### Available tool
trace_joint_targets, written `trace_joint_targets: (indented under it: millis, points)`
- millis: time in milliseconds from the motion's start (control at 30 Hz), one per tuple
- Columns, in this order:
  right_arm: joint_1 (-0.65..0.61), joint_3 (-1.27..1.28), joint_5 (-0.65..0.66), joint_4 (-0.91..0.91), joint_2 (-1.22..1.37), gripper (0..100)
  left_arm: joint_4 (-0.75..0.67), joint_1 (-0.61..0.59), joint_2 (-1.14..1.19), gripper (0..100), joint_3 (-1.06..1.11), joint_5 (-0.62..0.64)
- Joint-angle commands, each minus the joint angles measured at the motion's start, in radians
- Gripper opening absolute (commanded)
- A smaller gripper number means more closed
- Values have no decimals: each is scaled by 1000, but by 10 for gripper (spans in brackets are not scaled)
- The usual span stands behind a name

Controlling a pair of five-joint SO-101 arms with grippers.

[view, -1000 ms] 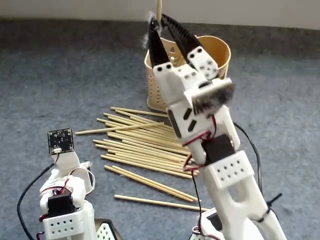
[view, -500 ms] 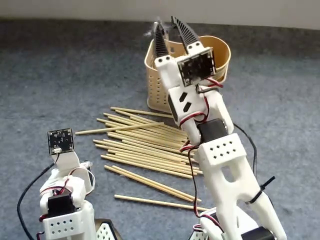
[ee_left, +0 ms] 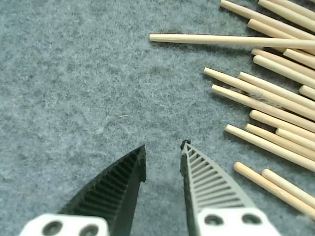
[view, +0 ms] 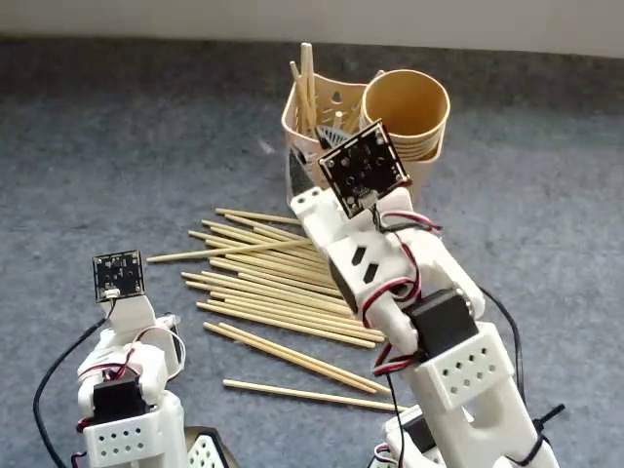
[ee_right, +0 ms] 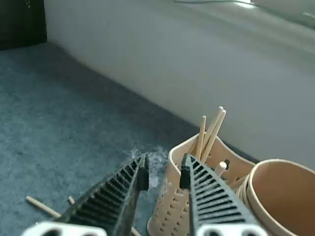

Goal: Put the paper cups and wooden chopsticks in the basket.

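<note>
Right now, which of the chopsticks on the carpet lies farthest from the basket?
The lone chopstick lying by itself, apart from the pile, on the pile's side away from the basket. All the others lie in that pile.

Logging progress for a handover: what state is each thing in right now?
Basket: upright, partly filled.
Cups: stacked, upright, mouth up.
Basket chopsticks: standing on end.
Loose chopsticks: lying flat on the carpet.
Left gripper: open, empty.
Right gripper: open, empty.
</note>
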Motion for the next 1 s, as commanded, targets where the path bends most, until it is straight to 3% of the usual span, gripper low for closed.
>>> trace_joint_targets:
  millis: [0, 367, 633, 800, 967]
  points:
    - [-31, -50, -8, 163, -36, 119, 3, -5, 2, 130, 21, -2]
    - [-104, -50, -8, 404, 211, 119, 3, -5, 2, 130, 21, -2]
    - [-117, -50, 0, 426, 417, 119, 3, -5, 2, 130, 21, -2]
    - [-202, -48, 3, 427, 536, 119, 3, -5, 2, 130, 21, -2]
    - [-246, -48, 94, 427, 696, 119, 3, -5, 2, 130, 21, -2]
